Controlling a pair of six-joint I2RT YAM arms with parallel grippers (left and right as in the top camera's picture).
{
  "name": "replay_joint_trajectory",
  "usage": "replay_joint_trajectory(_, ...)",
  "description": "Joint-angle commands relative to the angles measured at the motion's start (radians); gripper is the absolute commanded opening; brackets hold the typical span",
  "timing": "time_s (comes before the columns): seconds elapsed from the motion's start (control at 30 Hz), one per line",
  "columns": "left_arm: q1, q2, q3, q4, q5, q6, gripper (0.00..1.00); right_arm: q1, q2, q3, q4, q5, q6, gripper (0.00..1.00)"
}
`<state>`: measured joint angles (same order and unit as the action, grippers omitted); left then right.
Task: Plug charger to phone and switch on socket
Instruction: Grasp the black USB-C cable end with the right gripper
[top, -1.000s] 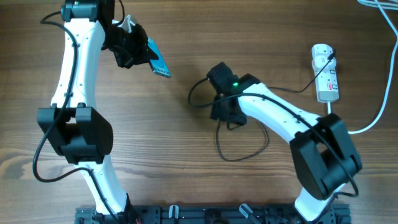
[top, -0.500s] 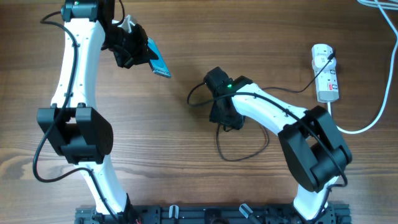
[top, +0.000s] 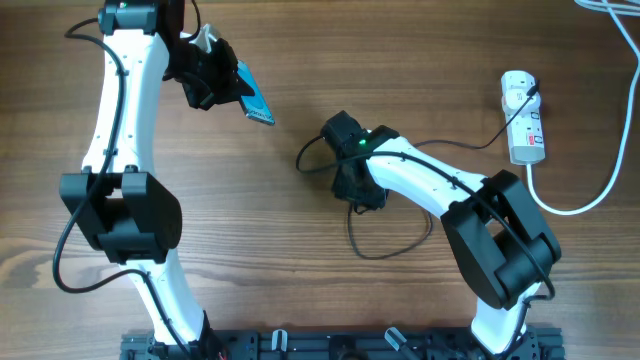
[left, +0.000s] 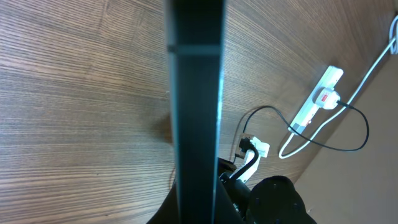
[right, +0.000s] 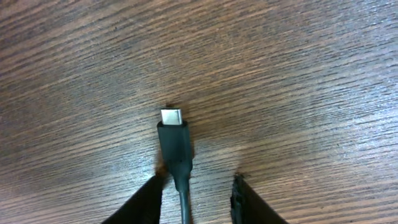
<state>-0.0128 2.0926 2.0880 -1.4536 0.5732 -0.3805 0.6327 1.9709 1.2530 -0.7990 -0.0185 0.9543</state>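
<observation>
My left gripper is shut on the phone and holds it above the table at the back left, cyan screen tilted up. In the left wrist view the phone shows edge-on as a dark vertical bar. My right gripper is open at the table's middle, low over the charger. In the right wrist view its plug tip lies on the wood with the cable running between my open fingers, nearer the left one. The socket lies at the back right, and also shows in the left wrist view.
A thick white cable curves from the socket's near end towards the right edge and the back right corner. The charger's black cable loops on the wood in front of my right gripper and runs back to an adaptor in the socket.
My right gripper has come down a little over the charger's cable. The left arm and the phone have not moved.
</observation>
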Motion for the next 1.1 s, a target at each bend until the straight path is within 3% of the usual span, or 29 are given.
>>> replay_joint_trajectory(0.0,0.002,-0.02,0.014,0.002,0.012,-0.01,0.04,0.008,0.052,-0.005,0.01,-0.005,0.016,0.28)
replay_joint_trajectory(0.8,0.002,-0.02,0.014,-0.008,0.012,-0.01,0.04,0.008,0.052,-0.005,0.024,0.047,0.013,0.14)
replay_joint_trajectory(1.07,0.002,-0.02,0.014,-0.008,0.015,0.007,0.04,0.008,0.043,0.007,0.046,0.031,-0.115,0.05)
